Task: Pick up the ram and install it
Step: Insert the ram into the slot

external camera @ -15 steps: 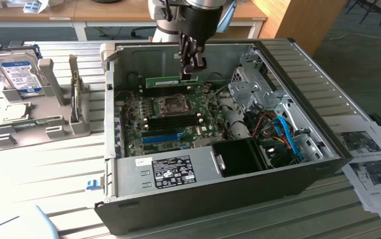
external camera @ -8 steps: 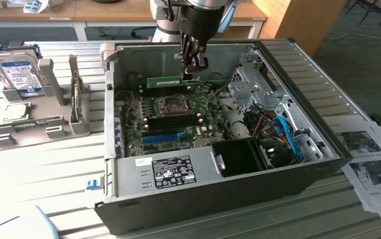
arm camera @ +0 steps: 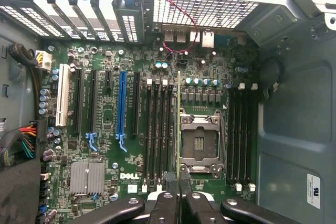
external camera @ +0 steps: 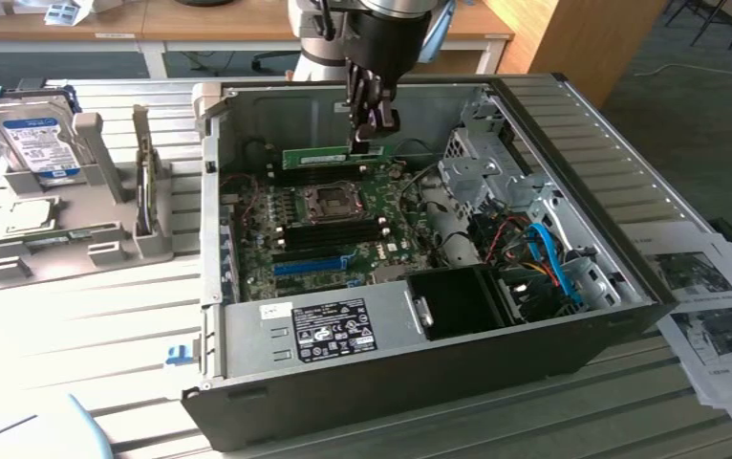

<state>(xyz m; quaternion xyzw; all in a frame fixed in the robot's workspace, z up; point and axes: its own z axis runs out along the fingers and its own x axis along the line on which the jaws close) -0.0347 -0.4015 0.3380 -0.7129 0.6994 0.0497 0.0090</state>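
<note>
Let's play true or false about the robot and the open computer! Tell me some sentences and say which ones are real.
1. The gripper is holding the green ram above the motherboard. True.
2. The computer case is closed with a lid on. False: it is open, and you can see the parts inside.
3. The hard drive is inside the case. False: it stands in a grey holder outside the case, on the exterior view's left.
4. Printed papers lie beside the case on the exterior view's right. True.
</note>
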